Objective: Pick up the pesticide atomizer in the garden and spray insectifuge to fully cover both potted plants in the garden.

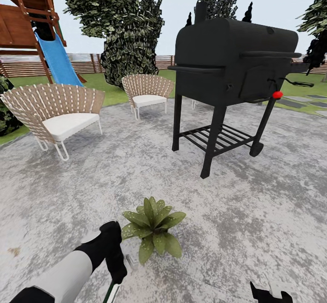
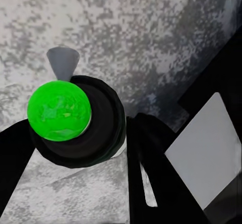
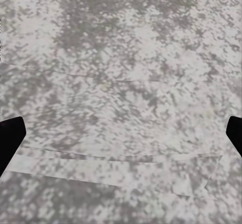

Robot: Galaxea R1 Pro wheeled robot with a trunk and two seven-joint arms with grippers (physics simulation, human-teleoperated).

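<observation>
Item: my left gripper [image 2: 85, 133] clamps the round green-capped pesticide atomizer [image 2: 59, 110]; my right gripper [image 3: 121, 133] spread over mottled patio [image 3: 121, 58]; leafy potted plant [image 1: 153, 228].

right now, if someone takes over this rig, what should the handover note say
Left claw: shut on the spray bottle, held low beside the potted plant on the stone patio.
Right claw: open, nothing in it, just above the patio.
Done: bottle picked up and brought to one plant.
Left: spray this plant all over, then find the second potted plant and cover it too.
Black grill stands further ahead.
</observation>
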